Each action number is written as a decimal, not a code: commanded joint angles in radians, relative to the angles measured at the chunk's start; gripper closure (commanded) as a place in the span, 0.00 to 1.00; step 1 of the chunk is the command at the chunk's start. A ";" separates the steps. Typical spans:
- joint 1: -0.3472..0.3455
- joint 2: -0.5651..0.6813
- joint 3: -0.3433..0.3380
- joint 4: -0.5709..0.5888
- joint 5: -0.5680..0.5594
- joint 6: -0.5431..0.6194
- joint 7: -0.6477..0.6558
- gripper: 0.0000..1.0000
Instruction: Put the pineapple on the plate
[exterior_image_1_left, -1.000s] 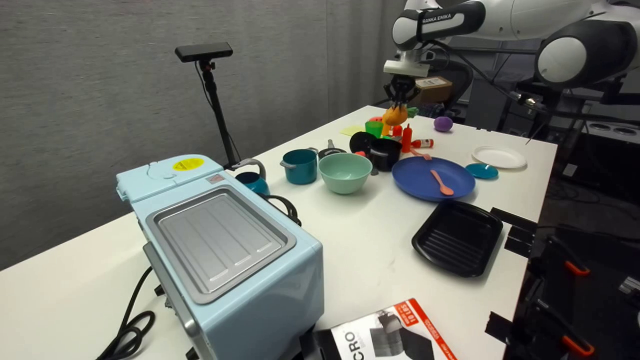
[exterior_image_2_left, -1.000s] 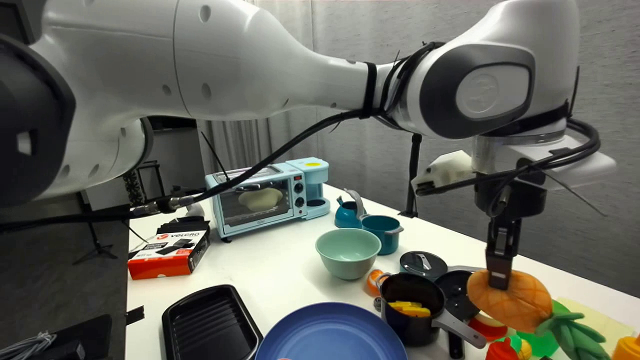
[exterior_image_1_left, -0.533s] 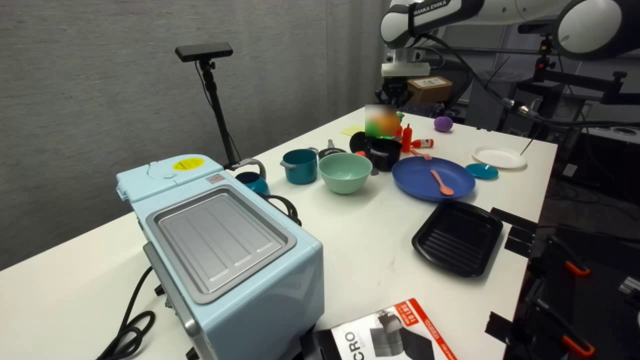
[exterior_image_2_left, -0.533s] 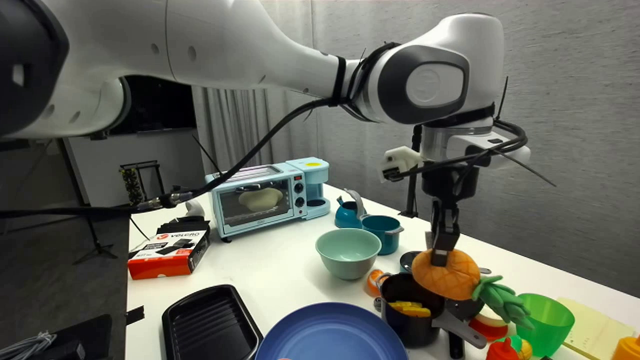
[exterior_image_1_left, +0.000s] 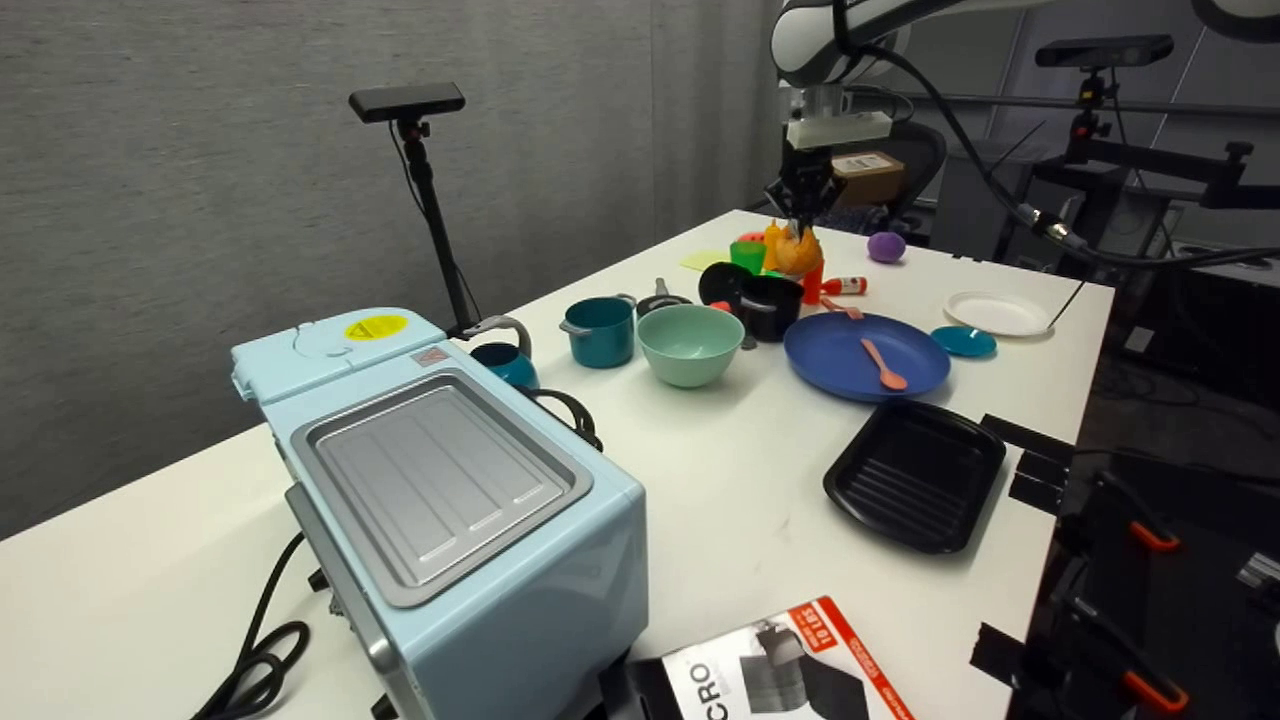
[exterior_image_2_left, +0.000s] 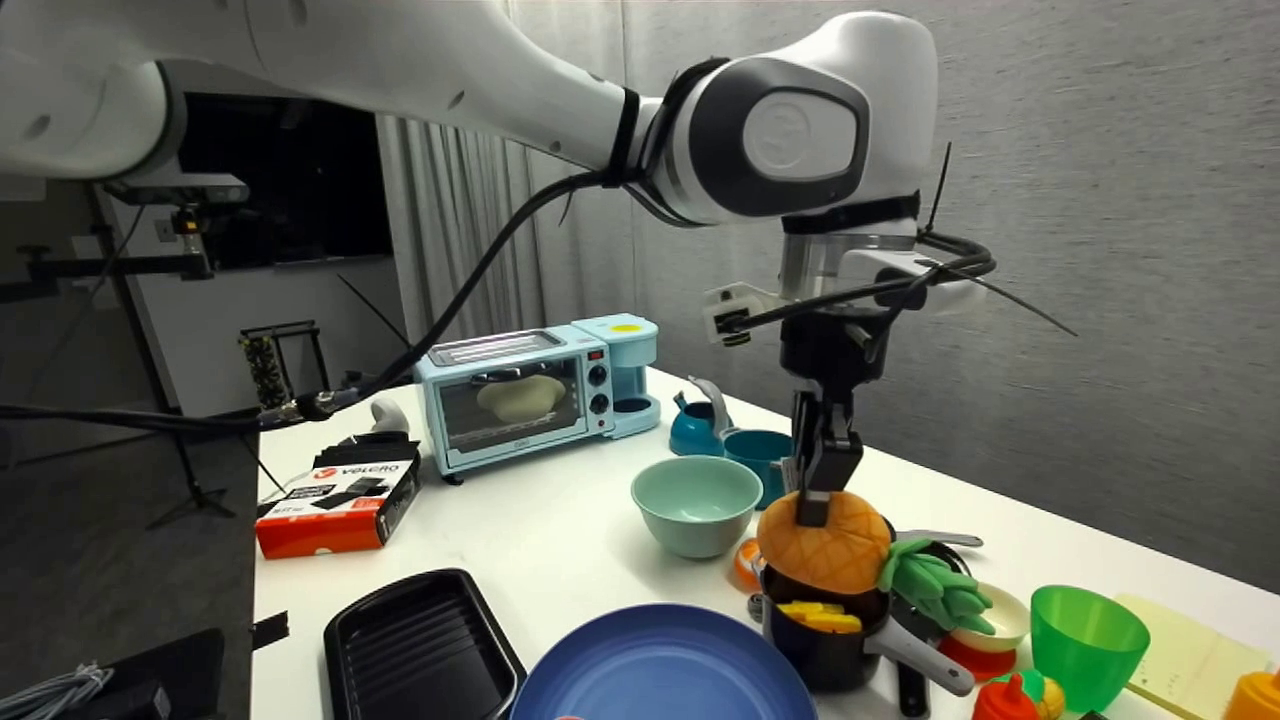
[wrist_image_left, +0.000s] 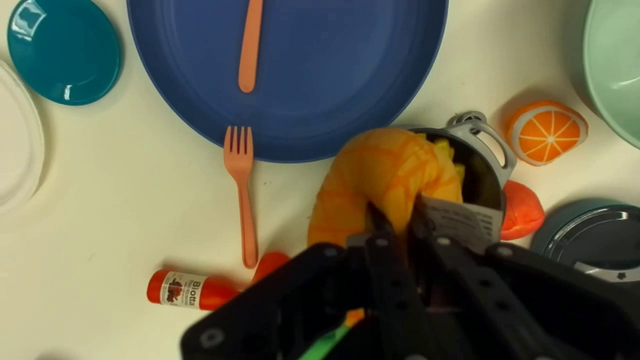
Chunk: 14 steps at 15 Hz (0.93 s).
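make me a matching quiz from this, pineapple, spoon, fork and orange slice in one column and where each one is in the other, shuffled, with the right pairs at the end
1 pineapple
2 pink spoon
3 pink fork
4 orange slice

A between the mint bowl and the dark pot
B pinched in the gripper
C lying inside the blue plate
D tines at the blue plate's rim, handle pointing away from it

Pairs: 1-B, 2-C, 3-D, 4-A

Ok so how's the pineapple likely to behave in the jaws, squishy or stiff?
Probably squishy: the pineapple bunches up where the jaws pinch it. Likely light, since it looks like stuffed cloth. Being rounded, it might roll if set down.
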 joint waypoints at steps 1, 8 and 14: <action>0.014 0.007 -0.024 0.006 0.015 -0.005 -0.008 0.90; 0.018 0.002 -0.021 -0.059 0.012 0.034 -0.027 0.98; 0.045 -0.079 -0.013 -0.310 -0.008 0.112 -0.118 0.98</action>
